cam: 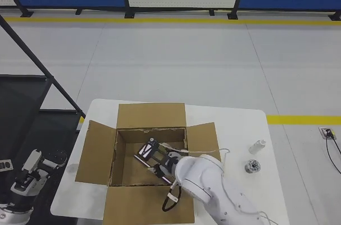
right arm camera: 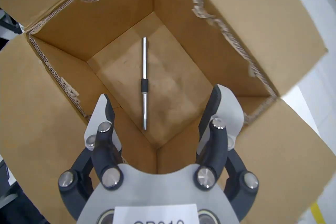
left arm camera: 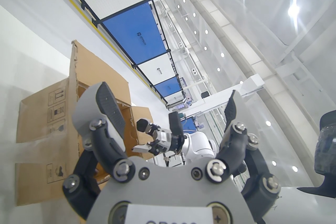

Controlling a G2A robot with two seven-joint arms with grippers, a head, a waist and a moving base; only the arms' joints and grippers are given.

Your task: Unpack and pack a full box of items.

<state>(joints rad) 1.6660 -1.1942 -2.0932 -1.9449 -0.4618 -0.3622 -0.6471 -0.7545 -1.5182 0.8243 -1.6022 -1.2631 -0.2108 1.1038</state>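
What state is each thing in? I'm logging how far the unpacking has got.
Box: open, four flaps folded out.
Rod: lying flat on the box floor.
Right gripper: fingers open, empty, over the box.
Left gripper: fingers open, empty.
Bottle: out of the box, on the table.

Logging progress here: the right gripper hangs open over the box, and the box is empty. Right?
Not quite. The right gripper does hang open over the box, but the box is not empty: the right wrist view shows a metal rod lying on its floor.
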